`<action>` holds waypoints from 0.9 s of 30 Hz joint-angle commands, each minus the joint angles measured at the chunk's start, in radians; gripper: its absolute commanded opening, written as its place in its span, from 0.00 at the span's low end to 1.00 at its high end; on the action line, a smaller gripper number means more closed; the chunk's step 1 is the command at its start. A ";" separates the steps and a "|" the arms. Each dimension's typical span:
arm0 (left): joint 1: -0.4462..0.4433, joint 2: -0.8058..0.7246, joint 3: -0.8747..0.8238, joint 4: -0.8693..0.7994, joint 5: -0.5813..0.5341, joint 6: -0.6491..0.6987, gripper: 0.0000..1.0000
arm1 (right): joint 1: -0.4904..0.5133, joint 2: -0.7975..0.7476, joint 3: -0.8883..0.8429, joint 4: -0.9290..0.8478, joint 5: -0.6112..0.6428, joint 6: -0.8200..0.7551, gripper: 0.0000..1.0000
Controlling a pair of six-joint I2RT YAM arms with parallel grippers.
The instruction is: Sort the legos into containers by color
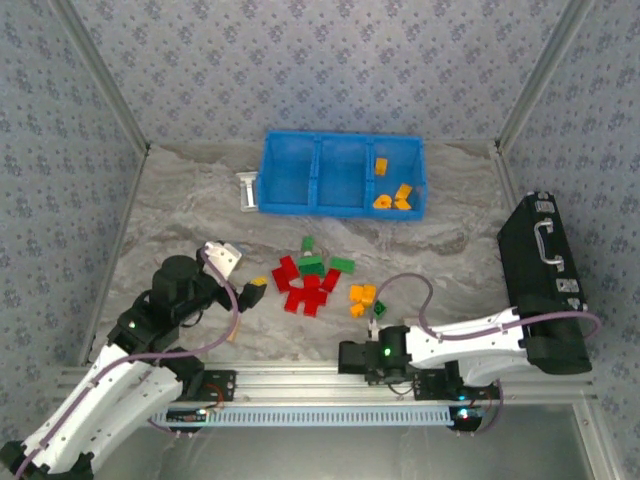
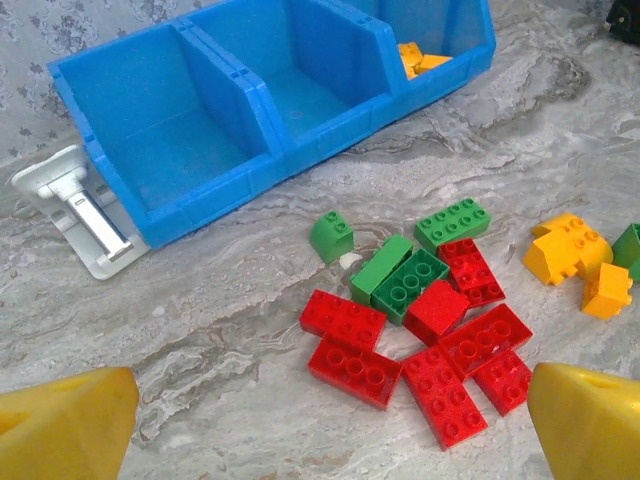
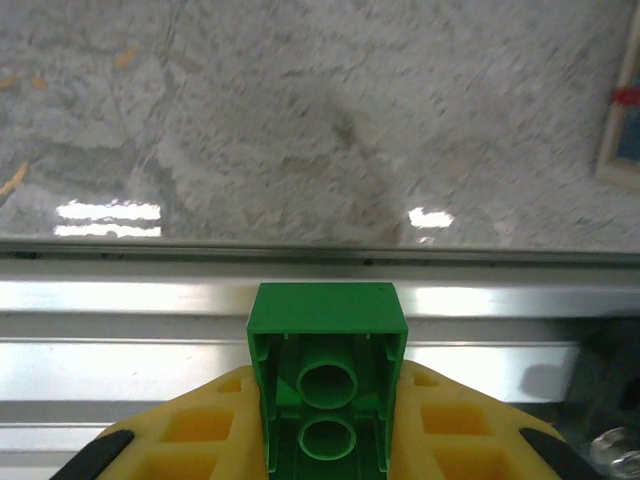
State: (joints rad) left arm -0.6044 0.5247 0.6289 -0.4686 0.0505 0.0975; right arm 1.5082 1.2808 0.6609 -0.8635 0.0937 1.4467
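The blue bin [image 1: 340, 205] stands at the back, and its three containers show from close by on the left wrist camera [image 2: 215, 120]. Its right container holds yellow-orange legos [image 1: 392, 195]. Red legos [image 2: 400, 355], green ones [image 2: 415, 270] and yellow-orange ones [image 2: 570, 250] lie heaped mid-table. My left gripper [image 2: 325, 430] hangs open just short of the red heap, with nothing between its fingers [image 2: 65, 425]. My right gripper [image 3: 327, 420] is shut on a green lego [image 3: 327, 330], hollow underside facing the camera, above the near rail [image 3: 150, 300].
A white and metal fitting [image 2: 80, 205] lies against the bin's left end. A black hard case [image 1: 545, 280] lies along the right side of the table. An aluminium rail [image 1: 300, 380] runs along the near edge. The side walls are patterned.
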 commanded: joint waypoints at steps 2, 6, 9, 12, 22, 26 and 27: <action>-0.007 0.004 -0.008 0.015 -0.017 0.021 1.00 | -0.080 -0.066 0.093 -0.156 0.091 -0.159 0.23; -0.005 0.025 -0.004 0.019 -0.028 0.026 1.00 | -0.337 -0.151 0.209 -0.155 0.088 -0.449 0.24; -0.005 0.042 -0.004 0.019 -0.024 0.025 1.00 | -0.588 -0.122 0.306 -0.078 0.023 -0.691 0.25; -0.004 0.060 -0.007 0.028 -0.020 0.025 1.00 | -0.771 0.011 0.443 0.007 -0.010 -0.913 0.25; 0.044 0.160 -0.005 0.058 0.038 0.011 1.00 | -1.003 0.605 1.042 0.189 -0.047 -1.223 0.27; 0.048 0.165 -0.006 0.055 0.040 0.006 1.00 | -1.050 0.822 1.288 0.173 -0.040 -1.250 0.28; 0.048 0.163 -0.005 0.052 0.039 0.005 1.00 | -1.054 0.880 1.355 0.157 -0.050 -1.255 0.29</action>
State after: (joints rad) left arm -0.5629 0.6952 0.6289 -0.4435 0.0639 0.1074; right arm 0.4725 2.0659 1.8832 -0.6922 0.0616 0.2642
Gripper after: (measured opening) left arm 0.999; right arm 0.285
